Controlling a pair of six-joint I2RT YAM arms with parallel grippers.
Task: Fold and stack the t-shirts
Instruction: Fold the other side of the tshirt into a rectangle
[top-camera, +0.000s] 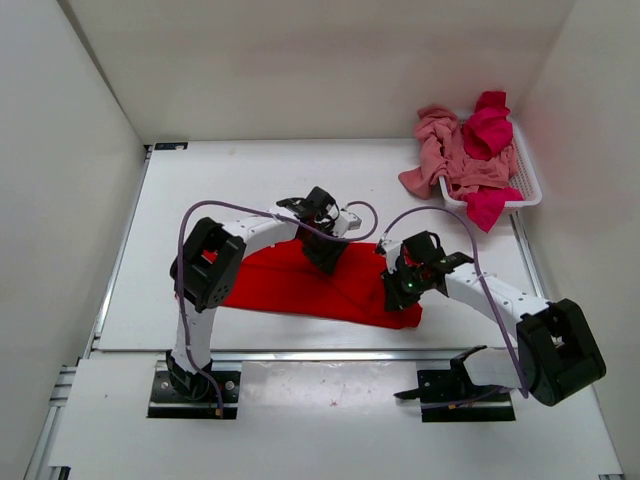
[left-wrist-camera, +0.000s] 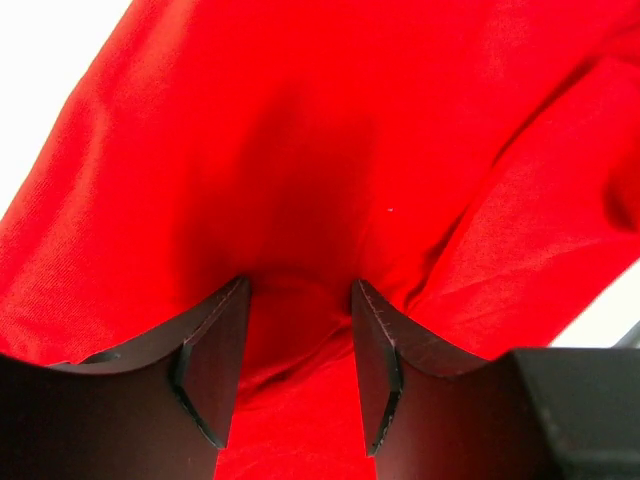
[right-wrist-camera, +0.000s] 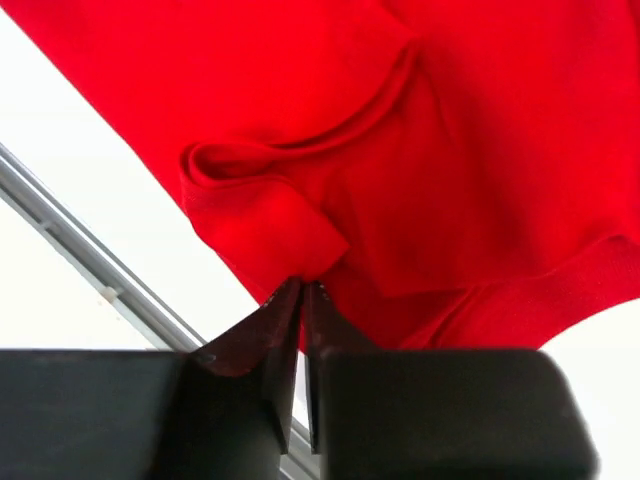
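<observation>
The bright red t-shirt (top-camera: 290, 285) lies spread on the white table between my arms. My left gripper (top-camera: 325, 255) is open and pressed down on the shirt's middle. In the left wrist view its gripper (left-wrist-camera: 298, 300) has red cloth (left-wrist-camera: 330, 150) bulging between the spread jaws. My right gripper (top-camera: 400, 292) is at the shirt's right end. In the right wrist view its gripper (right-wrist-camera: 303, 288) is shut on a folded corner of the red shirt (right-wrist-camera: 450, 150). The salmon pink shirt (top-camera: 440, 150) and the crimson-magenta shirt (top-camera: 487, 130) lie heaped in the basket.
The white mesh basket (top-camera: 528, 188) stands at the back right against the right wall, with cloth hanging over its rim. White walls enclose the table on three sides. A metal rail (right-wrist-camera: 70, 245) runs along the table's near edge.
</observation>
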